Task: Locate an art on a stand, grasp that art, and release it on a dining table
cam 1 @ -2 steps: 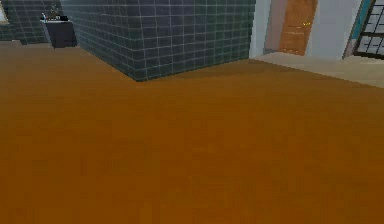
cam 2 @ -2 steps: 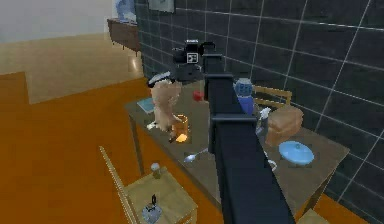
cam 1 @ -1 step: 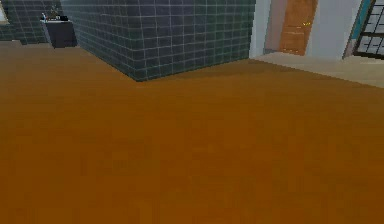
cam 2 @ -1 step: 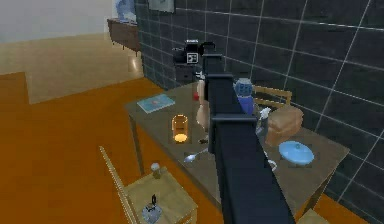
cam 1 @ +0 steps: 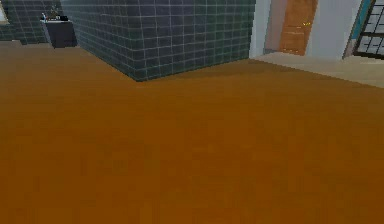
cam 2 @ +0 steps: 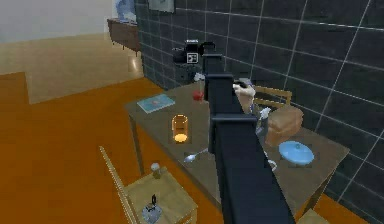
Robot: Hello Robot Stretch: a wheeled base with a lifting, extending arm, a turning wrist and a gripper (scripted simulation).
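In the arm side view my arm [cam 2: 235, 140] reaches out as a dark bar over a wooden dining table [cam 2: 235, 165]. The gripper [cam 2: 187, 50] shows as a dark lump at the arm's far end, above the table's far edge and against the dark tiled wall [cam 2: 300, 50]. I cannot make out its far end, so I cannot tell whether it holds anything. No shape here reads clearly as the art.
On the table lie a blue flat item [cam 2: 155, 103], an orange-filled glass [cam 2: 180, 125], a spoon [cam 2: 193, 155], a blue plate [cam 2: 296, 152] and a brown loaf-like block [cam 2: 286, 122]. Wooden chairs [cam 2: 150, 195] stand around it. The forward view has orange floor [cam 1: 190, 150], a tiled wall corner [cam 1: 165, 35] and a wooden door [cam 1: 297, 25].
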